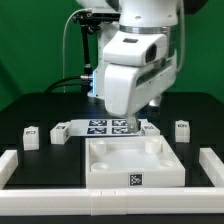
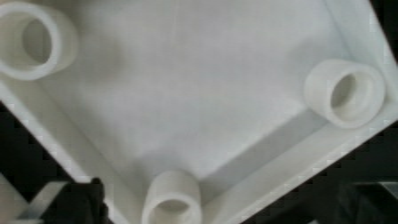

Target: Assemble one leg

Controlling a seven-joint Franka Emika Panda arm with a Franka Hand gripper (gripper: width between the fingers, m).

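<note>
The white square tray-like top [image 1: 135, 162] lies flat at the table's front middle. Three small white tagged legs stand behind it: two at the exterior view's left [image 1: 31, 134] [image 1: 60, 132] and one at the right [image 1: 181, 129]. My arm [image 1: 135, 70] hangs low over the tray's rear edge, and the fingertips show below its body there. The wrist view is filled by the tray's inside [image 2: 178, 100] and its round corner holes [image 2: 347, 92] [image 2: 32, 45]. My gripper [image 2: 214, 205] is open, its dark fingers [image 2: 48, 200] spread on either side of a tray corner hole [image 2: 169, 205]. It holds nothing.
The marker board [image 1: 108, 126] lies just behind the tray, under the arm. Another small white part [image 1: 151, 127] sits beside it. A white fence runs along the left [image 1: 10, 165], front [image 1: 110, 205] and right [image 1: 212, 165] of the black table.
</note>
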